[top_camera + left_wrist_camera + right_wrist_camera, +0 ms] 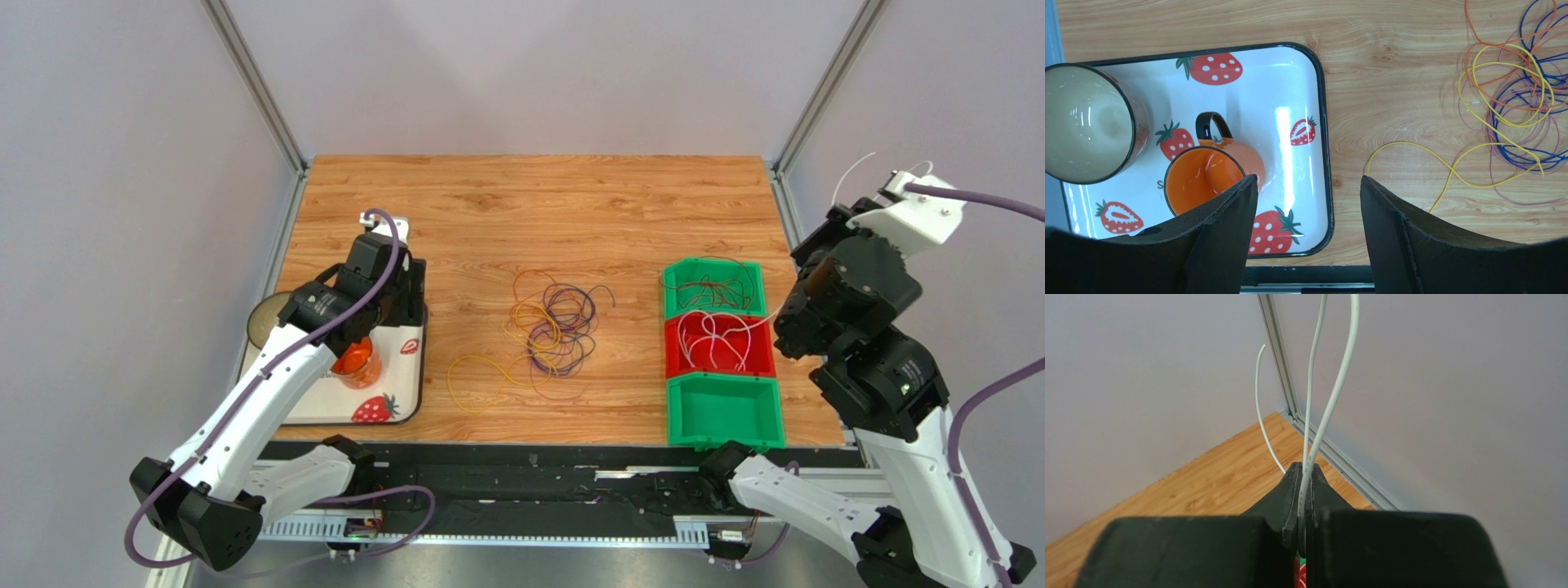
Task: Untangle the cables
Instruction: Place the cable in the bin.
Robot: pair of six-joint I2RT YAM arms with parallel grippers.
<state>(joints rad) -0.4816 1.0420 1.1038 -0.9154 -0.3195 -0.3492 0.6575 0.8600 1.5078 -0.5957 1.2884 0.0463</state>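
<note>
The cables lie in a tangle of purple, orange and yellow loops mid-table, with a yellow loop trailing toward the near edge. In the left wrist view the tangle sits at the far right. My left gripper hovers open above the right rim of a strawberry tray, holding nothing. My right gripper is raised high at the right side. It is shut on a white cable whose strands stick up past the fingertips. More white cable lies in the red bin.
A green bin holds thin wires; another green bin sits nearest the arms. On the tray stand an orange mug and a cream cup. Walls and metal posts close in the table's back and sides.
</note>
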